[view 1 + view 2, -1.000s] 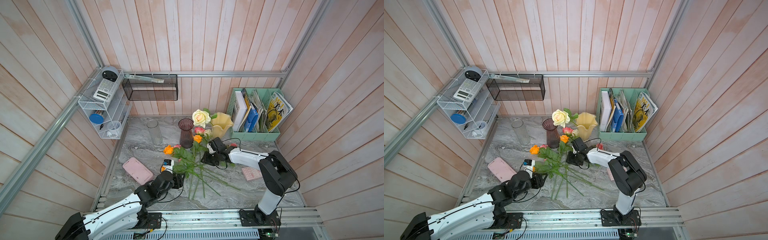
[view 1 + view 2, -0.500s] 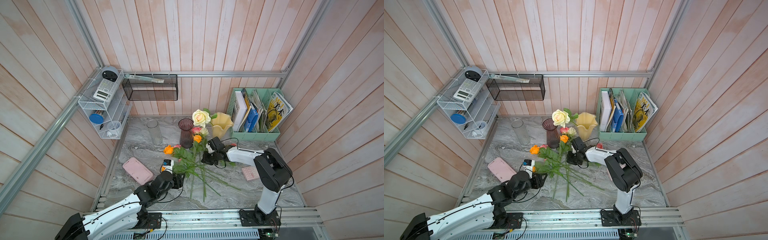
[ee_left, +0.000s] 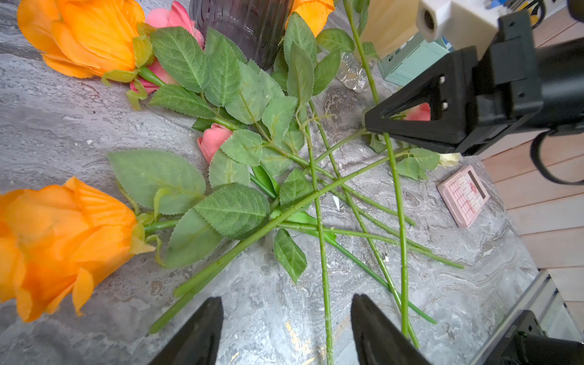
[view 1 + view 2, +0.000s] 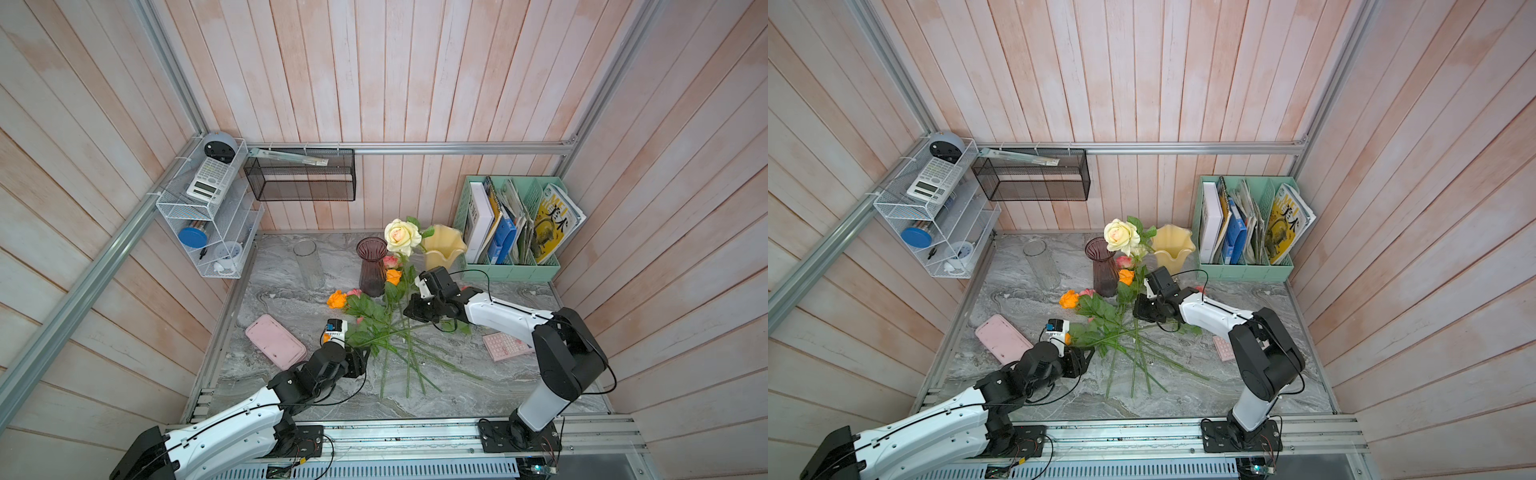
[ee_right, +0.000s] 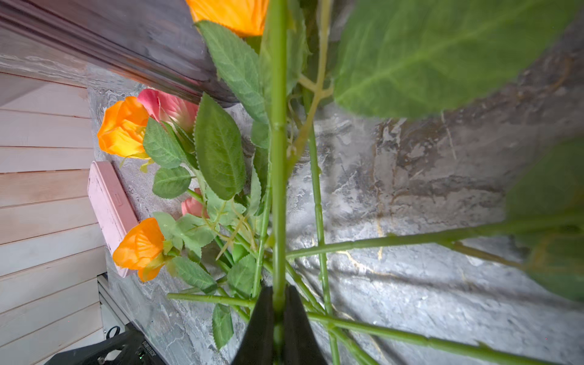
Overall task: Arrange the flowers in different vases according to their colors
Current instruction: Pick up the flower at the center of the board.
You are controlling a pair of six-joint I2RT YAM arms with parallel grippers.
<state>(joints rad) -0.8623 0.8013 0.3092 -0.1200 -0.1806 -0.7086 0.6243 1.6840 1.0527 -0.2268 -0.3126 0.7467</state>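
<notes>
In both top views a cream rose (image 4: 401, 236) (image 4: 1121, 236) stands upright between the purple vase (image 4: 372, 266) and the pale yellow vase (image 4: 442, 249). My right gripper (image 4: 411, 309) (image 5: 278, 294) is shut on another cream rose's green stem about midway. The clear glass vase (image 4: 309, 266) stands left of them with nothing in it. Orange roses (image 4: 336, 300) (image 3: 91, 34) and pink roses (image 4: 390, 262) (image 3: 213, 140) lie in a crossed pile on the marble. My left gripper (image 4: 361, 357) (image 3: 286, 316) hovers open over the left edge of the pile, one thin stem running between its fingers.
A mint file holder (image 4: 511, 266) with books stands at the back right. A pink case (image 4: 275, 341) lies left of the pile and a pink calculator (image 4: 505, 345) under the right arm. A white wire rack (image 4: 208, 224) and a black mesh basket (image 4: 299, 178) hang on the walls.
The right gripper's jaws have closed onto another cream rose's stem and its arm shifted slightly. The upright rose's head stays where it was. The left arm has not moved.
</notes>
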